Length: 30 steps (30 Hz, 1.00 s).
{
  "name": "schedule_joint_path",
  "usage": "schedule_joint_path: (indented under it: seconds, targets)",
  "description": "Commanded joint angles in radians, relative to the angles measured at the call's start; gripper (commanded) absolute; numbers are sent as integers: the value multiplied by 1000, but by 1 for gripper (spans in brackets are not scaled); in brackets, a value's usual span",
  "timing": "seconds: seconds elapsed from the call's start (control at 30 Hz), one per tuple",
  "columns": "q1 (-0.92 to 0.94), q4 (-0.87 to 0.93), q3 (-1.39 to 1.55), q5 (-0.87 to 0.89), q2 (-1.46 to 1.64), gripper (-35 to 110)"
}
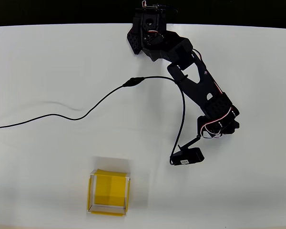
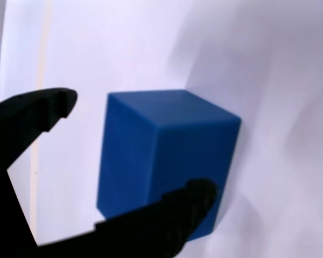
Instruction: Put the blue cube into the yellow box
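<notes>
You're at the grab step: the black two-finger gripper (image 2: 134, 153) sits spread apart but not yet around the small matte bright-blue cube (image 2: 167, 156) on the white table (image 1: 47, 71), so get around it, squeeze, lift, then swing toward the open-topped yellow box (image 1: 109, 192).

A plain white table (image 1: 47, 71) filled most of the overhead view, with a black band of background (image 1: 62, 12) running along its top edge. A thin black cable (image 1: 88, 113) lay across the table, entering from the left edge and curving up and to the right through a small thicker connector (image 1: 133, 82), then bending down toward the lower middle.
</notes>
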Motion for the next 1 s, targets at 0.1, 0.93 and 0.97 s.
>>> schedule_joint_path:
  seconds: [0.1,0.93,0.97]
  targets:
    - [-49,-6,-98,23,12,44]
    - [183,-98,-83,-308,241,12]
    - [227,-126,-84,-348,268,13]
